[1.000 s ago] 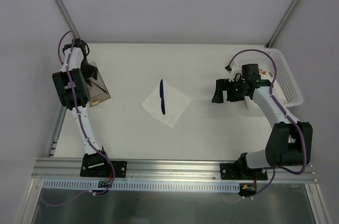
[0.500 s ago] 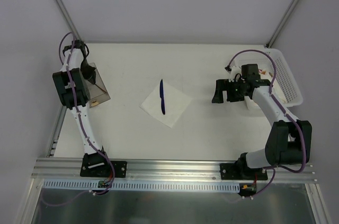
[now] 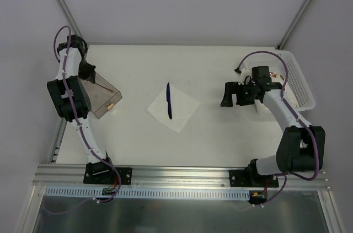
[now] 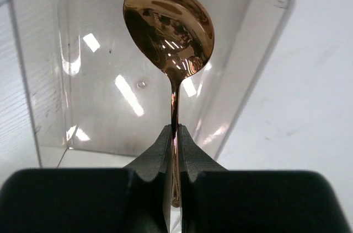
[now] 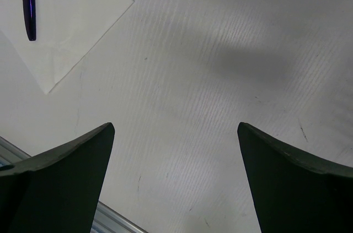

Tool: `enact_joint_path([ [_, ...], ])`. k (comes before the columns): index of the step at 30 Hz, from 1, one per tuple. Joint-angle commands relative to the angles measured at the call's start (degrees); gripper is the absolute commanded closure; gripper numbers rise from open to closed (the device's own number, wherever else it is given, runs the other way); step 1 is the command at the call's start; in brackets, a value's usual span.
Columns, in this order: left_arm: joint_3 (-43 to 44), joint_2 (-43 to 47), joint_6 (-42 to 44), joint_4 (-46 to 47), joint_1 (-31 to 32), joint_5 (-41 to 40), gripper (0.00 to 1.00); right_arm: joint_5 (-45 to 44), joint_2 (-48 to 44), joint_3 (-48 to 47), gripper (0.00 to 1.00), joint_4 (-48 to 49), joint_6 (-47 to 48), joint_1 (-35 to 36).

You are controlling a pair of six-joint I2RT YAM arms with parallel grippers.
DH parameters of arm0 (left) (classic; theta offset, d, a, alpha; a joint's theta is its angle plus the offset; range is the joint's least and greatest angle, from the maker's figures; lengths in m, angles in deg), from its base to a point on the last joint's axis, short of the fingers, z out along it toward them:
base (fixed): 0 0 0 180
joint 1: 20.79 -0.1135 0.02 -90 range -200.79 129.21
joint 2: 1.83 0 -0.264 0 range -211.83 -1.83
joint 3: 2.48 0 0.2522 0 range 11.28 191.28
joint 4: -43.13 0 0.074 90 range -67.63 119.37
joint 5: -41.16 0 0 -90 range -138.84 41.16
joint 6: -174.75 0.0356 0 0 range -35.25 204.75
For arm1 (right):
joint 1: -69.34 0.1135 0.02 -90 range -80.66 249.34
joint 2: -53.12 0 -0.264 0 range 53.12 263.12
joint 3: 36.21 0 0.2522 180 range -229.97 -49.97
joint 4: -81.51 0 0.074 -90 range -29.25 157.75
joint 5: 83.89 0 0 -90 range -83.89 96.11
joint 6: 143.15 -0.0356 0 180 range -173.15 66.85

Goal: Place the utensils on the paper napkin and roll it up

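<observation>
My left gripper point(image 4: 174, 128) is shut on the thin handle of a shiny copper-brown spoon point(image 4: 168, 23). The spoon's bowl stands against the clear smoky container point(image 4: 99, 79). In the top view this gripper point(image 3: 87, 72) is at the far left, over the tilted container point(image 3: 102, 101). The white paper napkin point(image 3: 172, 107) lies flat mid-table with a dark blue utensil point(image 3: 169, 101) on it. Both also show in the right wrist view, the napkin point(image 5: 71, 18) and the utensil point(image 5: 28, 1). My right gripper point(image 3: 227, 95) is open and empty above bare table, right of the napkin.
A white perforated basket point(image 3: 298, 79) stands at the far right edge behind the right arm. A small tan piece point(image 3: 112, 103) shows at the container's near corner. An aluminium rail point(image 3: 176, 175) runs along the near edge.
My left gripper has moved up with the spoon. The smoky container has tipped and swung toward the right. The right arm has not moved.
</observation>
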Motion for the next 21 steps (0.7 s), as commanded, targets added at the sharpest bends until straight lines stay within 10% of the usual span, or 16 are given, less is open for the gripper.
enact_joint_path([
  [1, 0.62, 11.16, 3.34, -1.57, -0.28, -1.72, 1.0, 1.09, -2.68, -2.14, 0.01, -0.99, -0.74, -0.52],
  [11, 7.11, 18.3, 22.23, -1.39, 15.61, 6.26, 1.0, 1.0, -3.12, -2.23, 0.01, -0.99, -1.09, -0.52],
  [21, 20.03, 0.64, 24.37, -1.21, 38.91, 16.38, 1.0, 0.48, -3.82, -1.88, 0.01, -1.43, -1.0, -1.83],
])
